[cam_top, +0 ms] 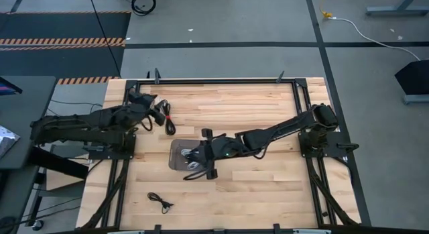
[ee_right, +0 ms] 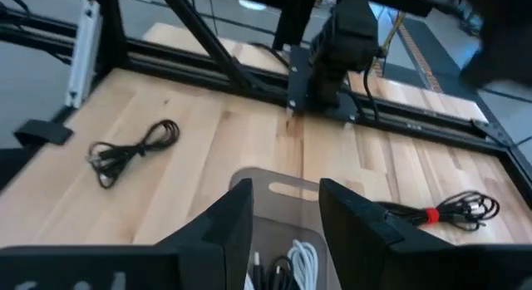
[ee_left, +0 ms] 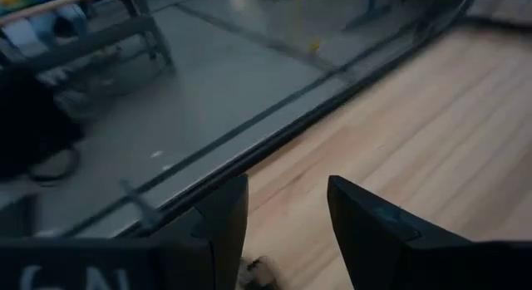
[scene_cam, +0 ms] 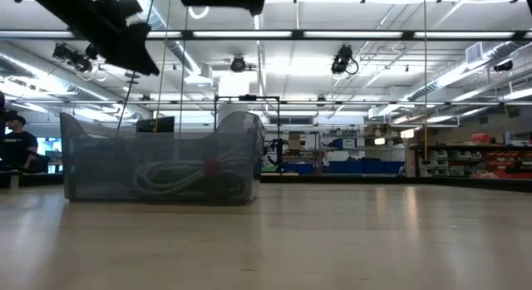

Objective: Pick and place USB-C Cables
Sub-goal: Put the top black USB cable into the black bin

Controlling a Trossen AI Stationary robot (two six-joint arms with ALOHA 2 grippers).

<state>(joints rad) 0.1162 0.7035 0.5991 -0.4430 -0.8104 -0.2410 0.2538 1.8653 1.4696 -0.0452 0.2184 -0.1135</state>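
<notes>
Tray [cam_top: 175,153] contents partly hidden by right end effector [cam_top: 199,155].

You see two arms, both dark, nearly black, made of thick round links and blocky joints. The right arm [cam_top: 281,130] shows a small green light near its wrist. Each gripper has two flat, matte black fingers [ee_right: 353,219] with angular tips.
</notes>
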